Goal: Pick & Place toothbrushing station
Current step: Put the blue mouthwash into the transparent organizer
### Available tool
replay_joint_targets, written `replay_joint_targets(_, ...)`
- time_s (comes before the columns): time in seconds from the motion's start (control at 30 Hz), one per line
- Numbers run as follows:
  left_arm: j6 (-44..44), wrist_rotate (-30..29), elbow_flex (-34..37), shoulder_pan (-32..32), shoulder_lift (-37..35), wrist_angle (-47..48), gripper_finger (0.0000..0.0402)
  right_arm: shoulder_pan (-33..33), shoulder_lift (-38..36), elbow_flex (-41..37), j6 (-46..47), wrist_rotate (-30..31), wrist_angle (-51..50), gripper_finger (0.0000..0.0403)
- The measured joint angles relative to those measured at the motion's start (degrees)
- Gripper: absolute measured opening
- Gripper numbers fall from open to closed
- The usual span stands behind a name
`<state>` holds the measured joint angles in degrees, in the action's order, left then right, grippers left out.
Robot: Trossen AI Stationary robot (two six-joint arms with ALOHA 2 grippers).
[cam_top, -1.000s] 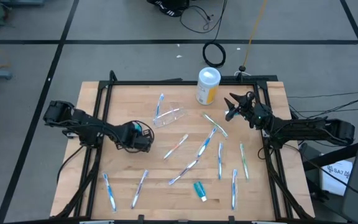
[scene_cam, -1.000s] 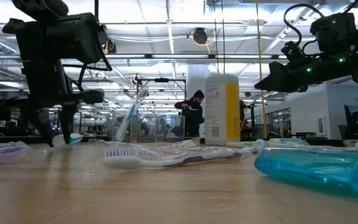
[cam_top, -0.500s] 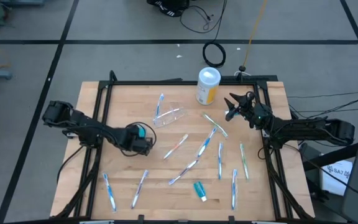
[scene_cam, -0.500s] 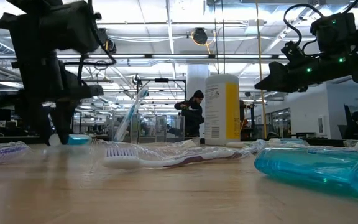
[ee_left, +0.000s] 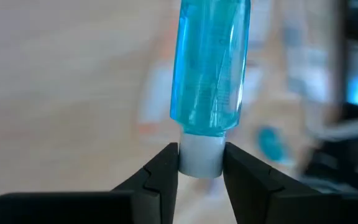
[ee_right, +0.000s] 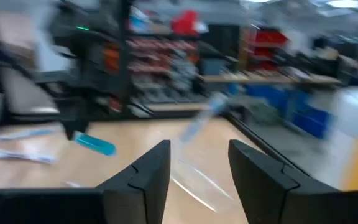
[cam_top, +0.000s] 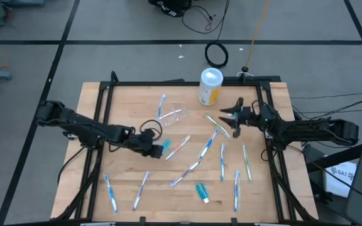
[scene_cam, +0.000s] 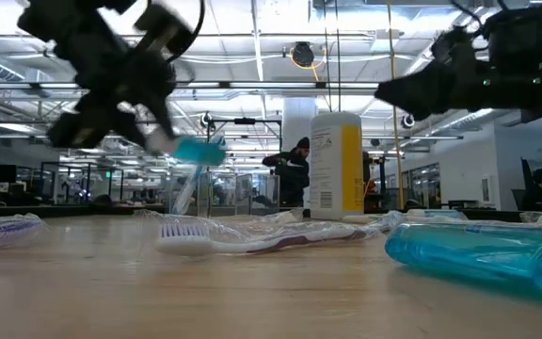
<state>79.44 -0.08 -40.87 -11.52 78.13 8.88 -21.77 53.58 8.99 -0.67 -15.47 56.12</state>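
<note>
1. The left gripper [cam_top: 158, 148] reaches over the middle of the wooden table [cam_top: 124, 107], its fingers [ee_left: 164, 163] clamped on the white cap of a teal toothpaste tube [ee_left: 210, 68].
2. In the low view the held tube [scene_cam: 199, 151] hangs in the air, clear of the tabletop.
3. The right gripper [cam_top: 233, 117] hovers near the table's right rear, close to the yellow canister [cam_top: 210, 86], with its fingers [ee_right: 148, 171] spread apart and nothing between them.
4. The clear plastic cup [cam_top: 171, 117] lies on its side behind the left gripper.
5. Toothbrushes [cam_top: 191, 168] lie scattered flat across the table.
6. A second toothpaste tube [cam_top: 202, 191] lies near the front edge.
</note>
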Motion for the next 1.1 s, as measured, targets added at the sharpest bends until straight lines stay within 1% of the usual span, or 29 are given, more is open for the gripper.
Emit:
replay_joint_targets(0.07, -1.82, 1.63, 0.01, 0.29, 0.88, -4.19, 0.0117, 3.34, 0.02, 0.00, -0.64, -1.37, 2.20, 0.0147)
replay_joint_targets(0.2, -5.43, 2.07, 0.14, 0.61, 1.42, -12.55, 0.0117, 11.18, 0.30, 0.04, -6.26, -1.11, 3.95, 0.0144)
replay_joint_targets(0.33, -8.01, 2.58, 0.12, 0.70, 1.41, -18.67, 0.0117, 17.94, 3.13, 2.66, -9.82, -1.05, 3.75, 0.0146)
replay_joint_targets(0.47, -9.18, 4.92, 0.10, 0.65, 1.39, -26.13, 0.0117, 22.36, 9.25, 7.62, -10.75, 3.49, 3.20, 0.0148)
replay_joint_targets(0.63, -11.08, 8.13, 0.10, -0.32, 1.41, -31.94, 0.0117, 26.08, 20.44, 13.43, -11.18, 3.46, 2.19, 0.0148)
replay_joint_targets(0.73, -12.06, 9.11, 0.08, -1.25, 1.41, -32.89, 0.0117, 27.29, 25.79, 16.86, -12.94, 3.44, 2.36, 0.0148)
replay_joint_targets(0.93, -13.39, 9.09, 0.08, -3.14, 1.41, -32.92, 0.0117, 27.53, 32.44, 21.91, -13.58, 3.64, 2.45, 0.0148)
replay_joint_targets(1.03, -13.42, 9.11, 0.08, -3.91, 1.41, -32.89, 0.0118, 27.50, 34.51, 23.38, -13.96, 7.63, 3.14, 0.0148)
replay_joint_targets(1.1, -13.71, 9.32, 0.08, -4.10, 1.41, -32.84, 0.0118, 27.50, 35.58, 24.21, -13.99, 9.15, 3.39, 0.0148)
